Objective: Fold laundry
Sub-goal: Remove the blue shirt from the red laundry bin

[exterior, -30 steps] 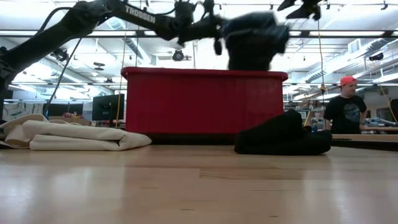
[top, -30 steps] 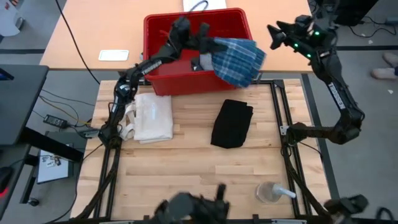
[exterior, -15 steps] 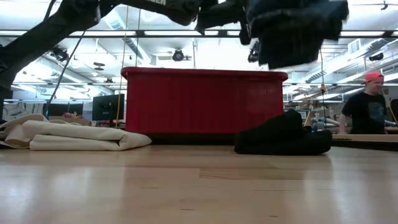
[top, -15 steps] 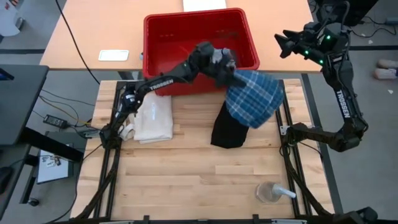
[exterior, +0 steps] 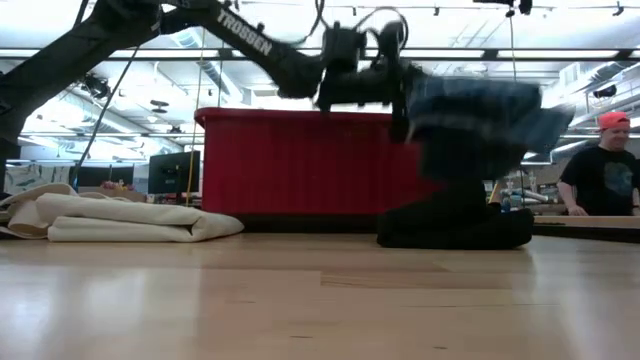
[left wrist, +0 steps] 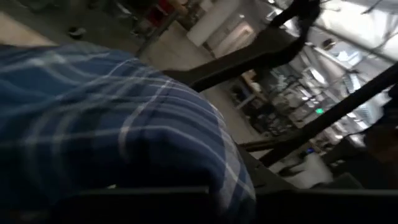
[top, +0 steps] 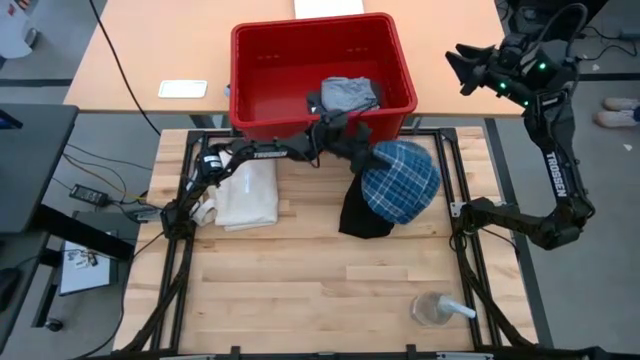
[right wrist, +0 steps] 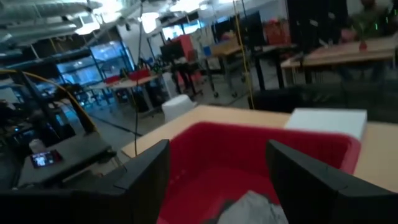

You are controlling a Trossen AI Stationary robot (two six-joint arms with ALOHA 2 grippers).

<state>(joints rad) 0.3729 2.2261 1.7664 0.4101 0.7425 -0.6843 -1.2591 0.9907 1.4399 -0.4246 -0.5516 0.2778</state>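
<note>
We carry the plaid garment [top: 401, 177] in our left gripper [top: 352, 147], fingers clamped on it, over the black garment [top: 358, 214] near the desk's far right edge, next letting it down there, while our right gripper [top: 467, 67] waits wide open.

The bin [top: 250, 75] stands at the table's [top: 300, 290] far edge with one garment [top: 349, 94] inside it near its right wall, and the left gripper [top: 357, 150] hangs just in front of the bin, holding a second garment [top: 400, 180] above the right part of a third garment [top: 360, 212] that lies on the table. A folded cloth [top: 246, 190] lies well to the left of these, a cup [top: 433, 309] sits near the table's front right corner, and the right gripper [top: 462, 68] is raised to the right of the bin, beyond the table's far right corner. In the low view a person [exterior: 606, 170] stands in the room behind, to the right.
</note>
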